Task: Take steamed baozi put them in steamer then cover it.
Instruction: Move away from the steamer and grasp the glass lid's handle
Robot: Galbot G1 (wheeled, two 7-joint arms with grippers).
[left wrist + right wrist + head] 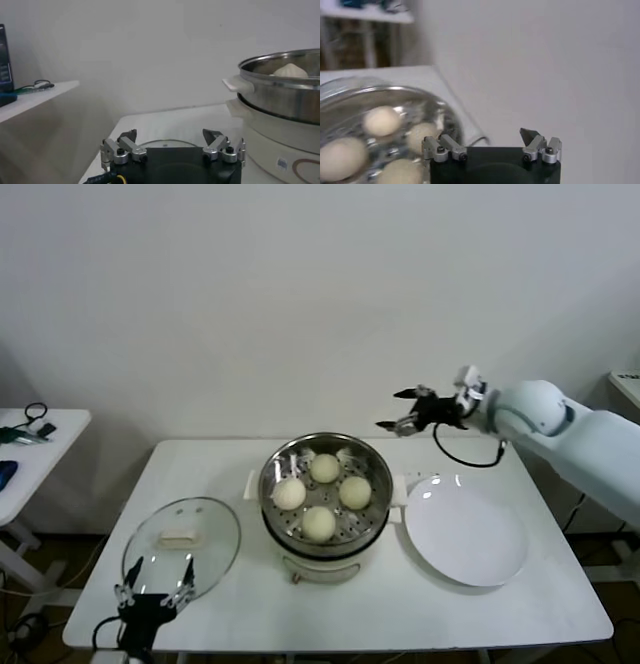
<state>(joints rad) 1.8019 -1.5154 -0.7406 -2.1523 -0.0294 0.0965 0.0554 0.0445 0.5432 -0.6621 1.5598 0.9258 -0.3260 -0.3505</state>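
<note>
Several cream-white baozi [320,494] sit inside the shiny steel steamer [281,459] on its white cooker base at the table's middle. They also show in the right wrist view [381,121], and one shows over the steamer's rim in the left wrist view [289,70]. The glass cover [182,546] with its cream handle lies flat on the table left of the steamer. My left gripper [155,579] is open, raised at the front left, just in front of the cover. My right gripper [398,410] is open and empty, raised above the table behind and right of the steamer.
A flat white plate [466,534] lies bare right of the steamer. A white side table [30,444] with cables stands at the far left. The wall is close behind the table.
</note>
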